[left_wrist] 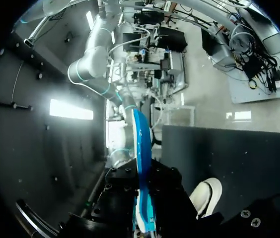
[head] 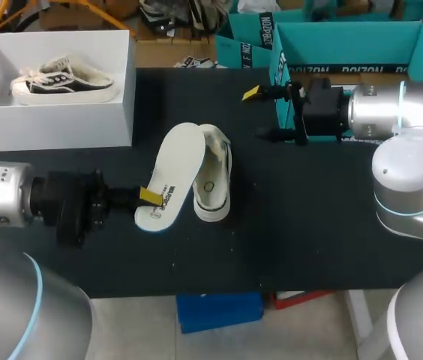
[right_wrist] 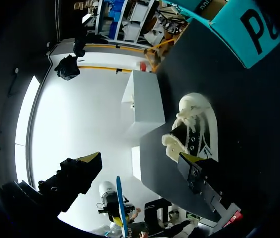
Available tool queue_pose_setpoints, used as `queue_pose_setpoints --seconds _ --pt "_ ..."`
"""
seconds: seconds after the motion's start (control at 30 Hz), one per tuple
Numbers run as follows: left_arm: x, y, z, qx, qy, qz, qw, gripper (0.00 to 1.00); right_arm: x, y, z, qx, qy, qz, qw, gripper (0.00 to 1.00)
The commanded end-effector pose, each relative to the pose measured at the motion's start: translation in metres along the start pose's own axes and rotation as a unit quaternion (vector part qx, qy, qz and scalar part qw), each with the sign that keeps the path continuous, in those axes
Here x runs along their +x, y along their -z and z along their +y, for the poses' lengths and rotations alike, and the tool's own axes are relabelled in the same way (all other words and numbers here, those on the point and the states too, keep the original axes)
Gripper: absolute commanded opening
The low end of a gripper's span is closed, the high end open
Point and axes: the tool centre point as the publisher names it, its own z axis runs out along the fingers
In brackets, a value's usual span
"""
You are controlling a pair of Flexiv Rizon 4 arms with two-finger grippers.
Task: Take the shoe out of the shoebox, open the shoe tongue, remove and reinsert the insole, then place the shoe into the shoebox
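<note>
Our left tool (head: 150, 196) is clamped on the near end of the white insole (head: 174, 161), which is out of the shoe. In the left wrist view the insole shows edge-on, blue underneath, running between the fingers. The shoe (head: 213, 180) stands upright on the black counter (head: 309, 225), clear of the insole. Our right tool (head: 260, 114) hangs wide open with nothing in it, near the shoe. The white shoebox (head: 84, 124) stands at the far left of the counter with 1 other shoe (head: 61, 81) inside.

Right pincer (right_wrist: 140, 159) spread wide, shoe (right_wrist: 194, 131) on dark surface (right_wrist: 239, 99) by one finger, white shoebox (right_wrist: 142, 101) beyond, insole (right_wrist: 120, 203) edge-on, apart
</note>
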Motion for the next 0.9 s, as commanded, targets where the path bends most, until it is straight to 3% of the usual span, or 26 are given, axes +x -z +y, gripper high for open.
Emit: queue_pose_setpoints --seconds 0.03,0.27,0.4,0.6,0.77,0.9 --pt "0.027 -0.007 -0.002 -0.021 -0.010 -0.061 0.998 0.00 0.001 -0.002 -0.004 0.001 0.004 0.018 1.000 1.00" --pt "0.042 -0.016 0.012 -0.012 -0.013 -0.070 0.997 0.00 0.005 -0.003 -0.011 0.013 0.011 0.038 0.999 1.00" --pt "0.039 -0.018 0.028 0.012 -0.013 -0.067 0.998 0.00 0.005 -0.002 -0.015 0.025 0.016 0.045 0.999 1.00" --pt "0.029 -0.021 0.049 0.018 -0.021 -0.052 0.998 0.00 0.000 -0.004 -0.020 0.058 0.027 0.064 0.996 1.00" --pt "0.025 -0.022 0.050 0.022 -0.018 -0.042 0.999 0.00 -0.009 -0.008 -0.021 0.081 0.041 0.074 0.993 1.00" --pt "0.034 -0.024 0.051 0.016 -0.014 -0.027 0.999 0.00 -0.017 -0.010 -0.023 0.093 0.047 0.079 0.991 1.00"
